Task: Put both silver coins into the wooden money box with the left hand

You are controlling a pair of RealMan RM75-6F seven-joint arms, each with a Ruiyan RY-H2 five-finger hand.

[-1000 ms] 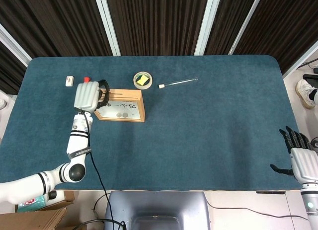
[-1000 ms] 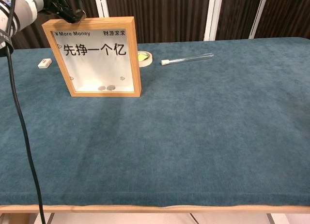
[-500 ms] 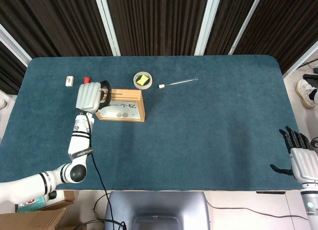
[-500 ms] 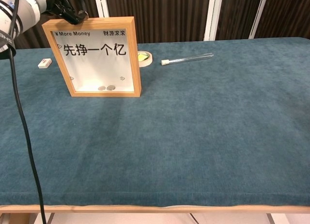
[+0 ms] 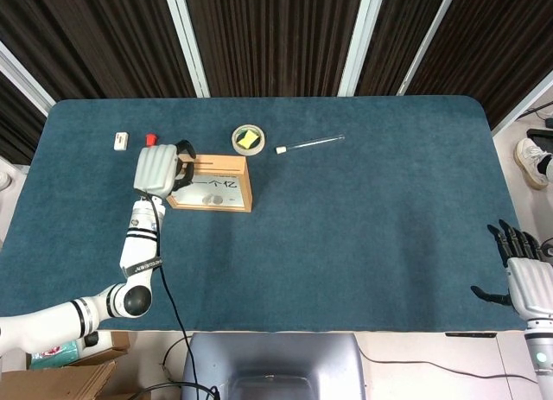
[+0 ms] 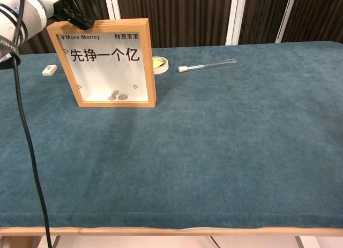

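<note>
The wooden money box (image 5: 212,185) (image 6: 107,63) stands upright left of the table's middle, its clear front printed with characters. Three silver coins (image 6: 117,96) lie inside at the bottom, one (image 6: 115,92) slightly above the other two. My left hand (image 5: 159,168) (image 6: 76,6) hovers over the box's top left corner, its dark fingers by the slot, and no coin shows in them. My right hand (image 5: 521,275) hangs off the table's near right corner, fingers spread and empty.
A white block (image 5: 121,141) (image 6: 49,70) and a small red object (image 5: 150,138) lie behind the left hand. A tape roll with a yellow centre (image 5: 249,139) (image 6: 159,63) and a glass tube (image 5: 309,143) (image 6: 207,65) lie behind the box.
A third coin has appeared inside the box, just above the two at the bottom. The left hand has shifted slightly right over the box's top. The right hand has not moved.
</note>
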